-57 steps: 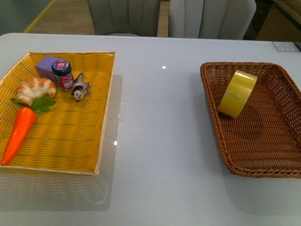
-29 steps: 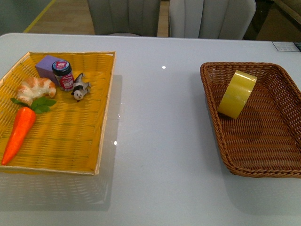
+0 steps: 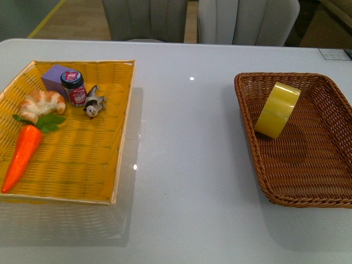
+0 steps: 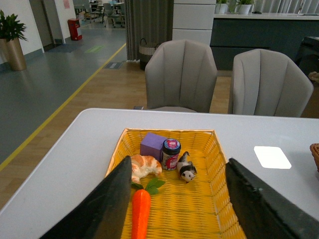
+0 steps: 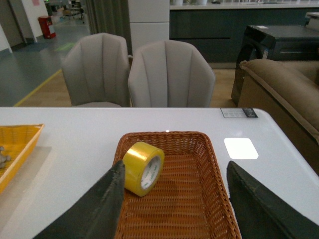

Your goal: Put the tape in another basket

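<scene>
The tape, a wide yellowish roll with a white printed core, stands on edge in the dark brown wicker basket at the right of the table, leaning at the basket's left wall. It also shows in the right wrist view, with the basket around it. My right gripper is open and empty, held back on the near side of the basket. My left gripper is open and empty on the near side of the yellow tray. Neither gripper shows in the front view.
The flat yellow woven tray at the left holds a toy carrot, a croissant, a purple block, a small jar and a panda figure. Grey chairs stand beyond the white table's far edge.
</scene>
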